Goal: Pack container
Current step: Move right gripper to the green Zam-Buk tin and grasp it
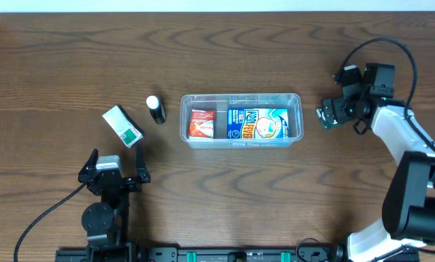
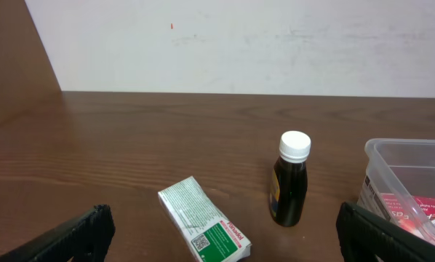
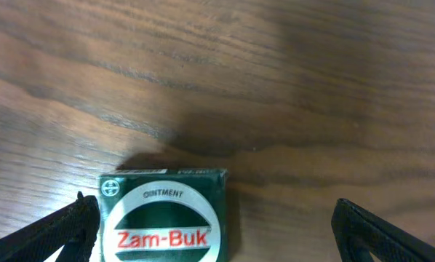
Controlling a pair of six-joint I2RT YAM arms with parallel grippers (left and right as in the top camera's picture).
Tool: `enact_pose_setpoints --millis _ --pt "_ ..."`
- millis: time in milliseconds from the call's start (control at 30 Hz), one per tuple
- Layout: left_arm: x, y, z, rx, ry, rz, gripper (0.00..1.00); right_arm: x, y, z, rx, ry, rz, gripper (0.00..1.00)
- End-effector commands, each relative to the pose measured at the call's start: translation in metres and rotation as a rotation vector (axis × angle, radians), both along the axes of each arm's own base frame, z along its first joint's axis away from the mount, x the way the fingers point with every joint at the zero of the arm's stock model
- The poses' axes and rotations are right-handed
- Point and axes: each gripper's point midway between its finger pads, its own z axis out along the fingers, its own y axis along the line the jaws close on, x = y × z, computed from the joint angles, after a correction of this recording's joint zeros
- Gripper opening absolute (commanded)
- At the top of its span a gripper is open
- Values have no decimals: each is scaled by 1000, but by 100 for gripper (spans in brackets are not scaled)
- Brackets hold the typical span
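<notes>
the clear container lies mid-table, long axis left to right, holding one red packet and one carton. off its right end the nearer right gripper, spread wide, hangs over one ointment box; one bottle and one green-white box sit near the wide-open left gripper.

worktop: dark wood grain, low sheen. container: clear smooth plastic. bottle: dark, glossy; cap white plastic. green-white box, Zam-Buk box: printed card, slight gloss.
</notes>
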Motion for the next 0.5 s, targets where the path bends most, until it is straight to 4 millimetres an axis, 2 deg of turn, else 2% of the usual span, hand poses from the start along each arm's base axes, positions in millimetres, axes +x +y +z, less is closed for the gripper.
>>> enact_pose_setpoints --millis 0,167,467 --pt "-1 -1 -15 -14 44 -5 98 0 -2 -11 -49 16 99 99" --pt "-1 -1 -15 -15 44 -5 98 -2 1 -19 -45 35 123 99" --pt "-1 -1 -15 -14 44 -5 98 -2 20 -17 44 16 191 99"
